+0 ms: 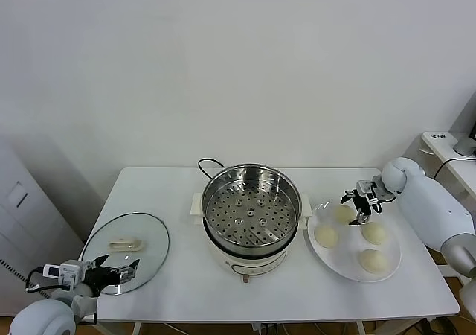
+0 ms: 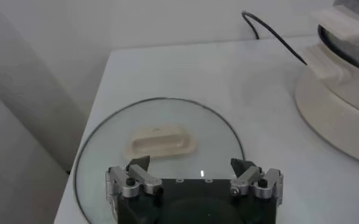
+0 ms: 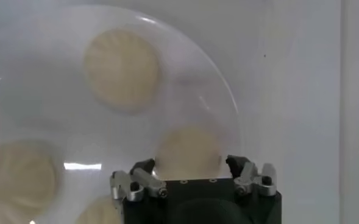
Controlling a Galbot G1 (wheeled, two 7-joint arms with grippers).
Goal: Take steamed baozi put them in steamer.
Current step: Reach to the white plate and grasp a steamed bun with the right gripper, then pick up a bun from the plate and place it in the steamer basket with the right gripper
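Note:
Four cream-white baozi lie on a white plate (image 1: 348,250) at the table's right: one at the far side (image 1: 343,213), one on the left (image 1: 325,235), one on the right (image 1: 374,233), one at the near side (image 1: 372,260). The steel steamer (image 1: 251,212) stands mid-table, its perforated tray empty. My right gripper (image 1: 361,201) is open and hovers over the far baozi. In the right wrist view that baozi (image 3: 187,151) sits between the spread jaws of the gripper (image 3: 190,167), untouched. My left gripper (image 1: 119,272) is open and empty over the near edge of the glass lid.
The round glass lid (image 1: 125,251) with its cream handle (image 2: 161,141) lies flat at the table's left. The steamer's black cord (image 1: 208,164) loops behind the pot. The table's front edge runs close to the lid and the plate.

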